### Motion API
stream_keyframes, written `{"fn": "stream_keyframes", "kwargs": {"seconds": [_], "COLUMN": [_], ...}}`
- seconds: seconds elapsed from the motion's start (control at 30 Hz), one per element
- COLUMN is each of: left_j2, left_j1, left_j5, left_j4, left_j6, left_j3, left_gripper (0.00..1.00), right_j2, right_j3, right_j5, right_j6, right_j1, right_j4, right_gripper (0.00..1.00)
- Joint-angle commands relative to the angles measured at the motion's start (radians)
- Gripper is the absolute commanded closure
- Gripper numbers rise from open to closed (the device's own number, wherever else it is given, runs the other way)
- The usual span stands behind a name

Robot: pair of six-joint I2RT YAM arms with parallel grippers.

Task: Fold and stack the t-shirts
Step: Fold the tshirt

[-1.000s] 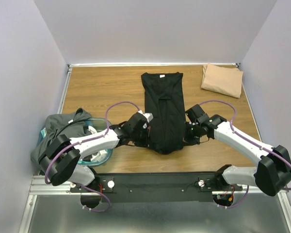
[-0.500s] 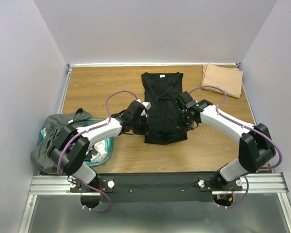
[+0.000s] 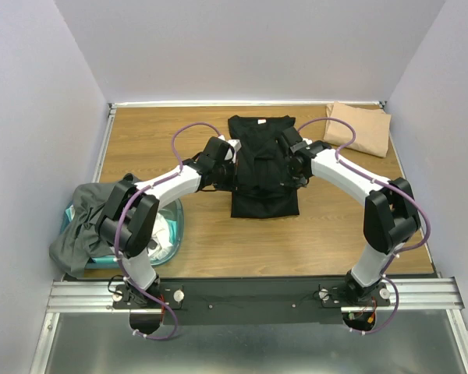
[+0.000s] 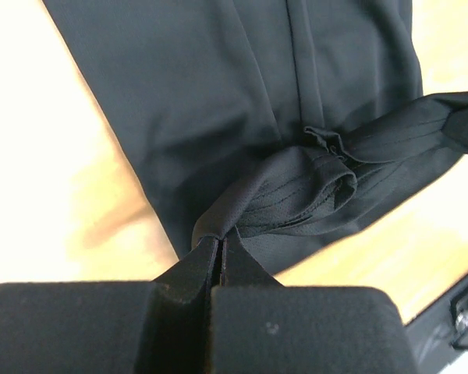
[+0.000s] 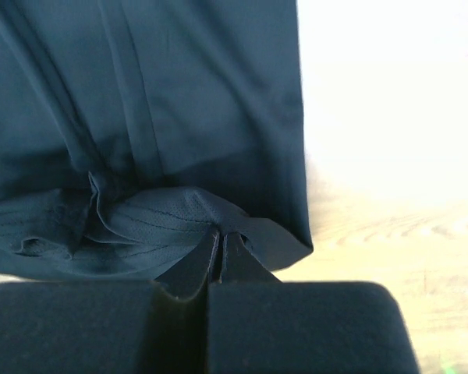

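Because the black t-shirt [image 3: 265,204] is soft, light and floppy, the left gripper [image 4: 221,251] and right gripper [image 5: 221,243] each pinch its hem tight by a corner.

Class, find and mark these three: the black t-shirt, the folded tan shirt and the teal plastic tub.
Black cloth t-shirt [image 3: 264,204]: top view, its lower folded part.
Folded tan-beige cloth shirt [image 3: 359,128]: top view, its middle.
Teal see-through plastic tub [image 3: 178,226]: top view, its right rim.
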Motion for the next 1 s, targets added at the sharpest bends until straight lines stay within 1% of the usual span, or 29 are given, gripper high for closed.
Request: {"fn": "stream_keyframes", "kwargs": {"seconds": [0.0, 0.17, 0.27, 0.4, 0.67, 0.97], "left_j2": [0.058, 0.153, 0.191, 0.254, 0.349, 0.435], "left_j1": [0.029, 0.059, 0.077, 0.105, 0.137, 0.161], "left_j5": [0.028, 0.054, 0.056, 0.039, 0.060, 0.053], "left_j4": [-0.013, -0.033, -0.044, -0.079, -0.089, -0.101], "left_j6": [0.056, 0.080, 0.095, 0.102, 0.096, 0.106], "left_j3": [0.085, 0.197, 0.272, 0.359, 0.453, 0.525], "left_gripper": [1.00, 1.00, 1.00, 1.00, 1.00, 0.99], "right_j2": [0.054, 0.128, 0.165, 0.240, 0.369, 0.476], "right_j3": [0.074, 0.154, 0.190, 0.285, 0.437, 0.525], "right_j5": [0.058, 0.048, 0.043, 0.035, 0.017, -0.009], "right_j6": [-0.047, -0.089, -0.113, -0.153, -0.208, -0.236], "right_j1": [-0.046, -0.095, -0.112, -0.138, -0.178, -0.194], "right_j4": [0.017, 0.037, 0.044, 0.050, 0.050, 0.050], "right_gripper": [0.99, 1.00, 1.00, 1.00, 1.00, 1.00]}}
